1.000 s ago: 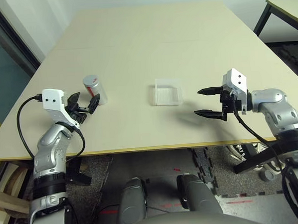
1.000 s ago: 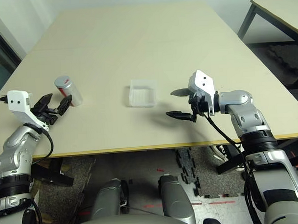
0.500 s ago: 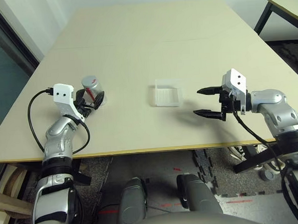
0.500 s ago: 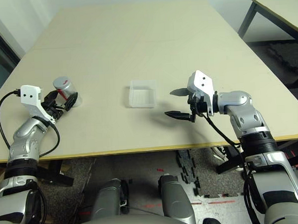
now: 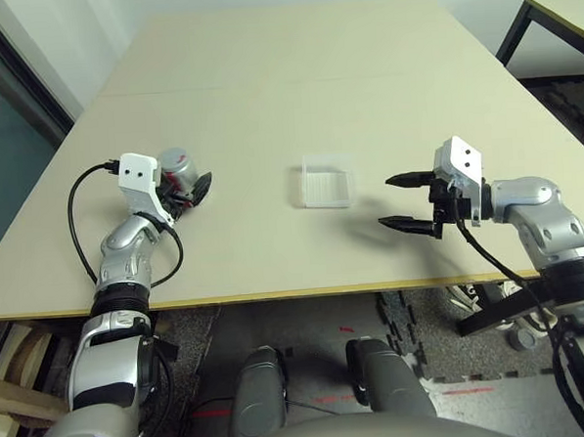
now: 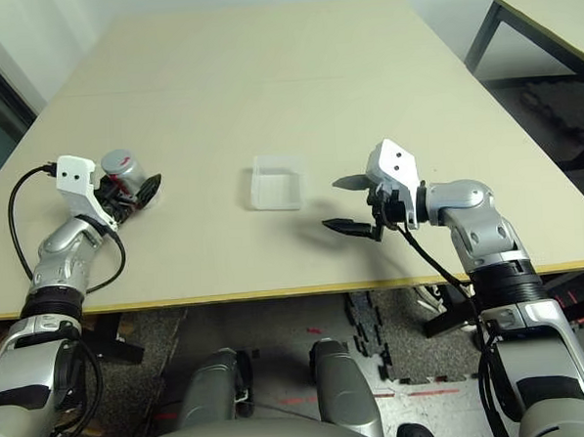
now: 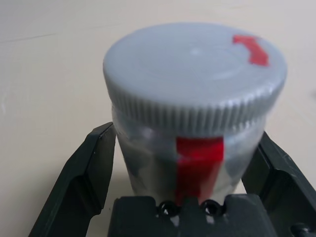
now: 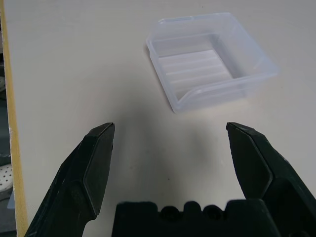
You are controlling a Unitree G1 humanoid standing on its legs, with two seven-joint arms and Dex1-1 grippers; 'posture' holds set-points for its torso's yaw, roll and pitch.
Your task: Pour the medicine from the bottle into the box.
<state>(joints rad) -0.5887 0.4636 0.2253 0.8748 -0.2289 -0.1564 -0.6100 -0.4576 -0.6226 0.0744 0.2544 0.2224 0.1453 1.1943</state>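
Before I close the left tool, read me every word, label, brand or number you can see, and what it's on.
No words, brands or numbers can be read.
Bottle cap: a red mark, no readable lettering.
Bottle: a red label band, no legible text.
Box: no text seen.

Two claws [image 8: 170, 133], one capped bottle [image 7: 195, 98], one clear box [image 8: 207, 64], two tables [image 5: 266, 102]
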